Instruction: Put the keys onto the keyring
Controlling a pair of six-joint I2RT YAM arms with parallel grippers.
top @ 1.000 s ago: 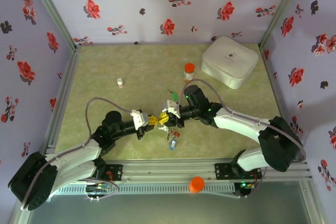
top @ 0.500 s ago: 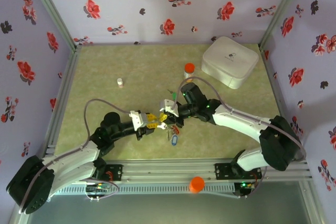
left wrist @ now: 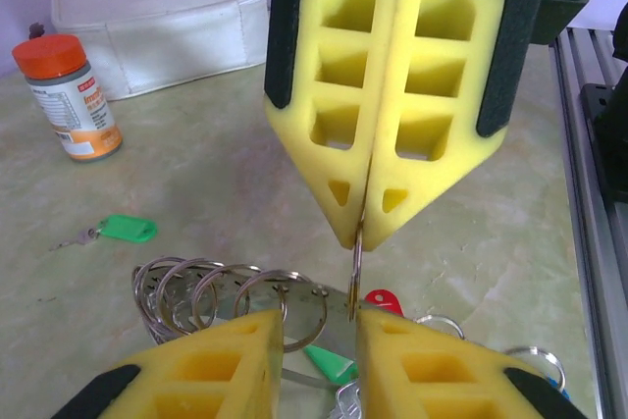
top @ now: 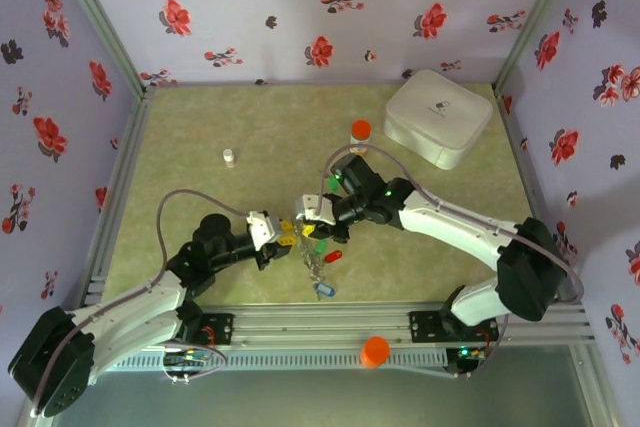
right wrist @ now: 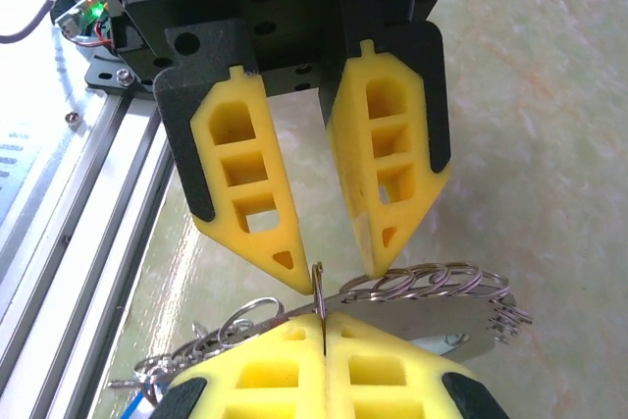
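held up in the air above the middle of the table, the keyring (left wrist: 355,270) shows in the left wrist view as a thin dark line running up into the tips of the right gripper (left wrist: 359,235), whose yellow fingers are pressed together and pinch it. a row of small split rings (left wrist: 201,289) fans out to one side of that line, just above the left gripper's own pads. the keys (top: 320,265) trail from the meeting point of the two grippers toward the near edge of the table; among them are a red tag (top: 333,256) and, nearest the rail, a blue tag (top: 322,290). whether they hang free or lie on the surface i cannot tell. the left gripper (right wrist: 337,273) faces the right one tip to tip. its fingers are spread with a clear gap, and the hoop stands close against the inner edge of one pad without being clamped. one more key with a green tag (left wrist: 126,229) lies alone on the table (top: 220,117), apart from the bunch and near an orange-capped bottle (left wrist: 71,95). behind the bottle sits a white case (left wrist: 157,9) by the far right corner. a small white vial (top: 228,156) stands well apart on the left side.
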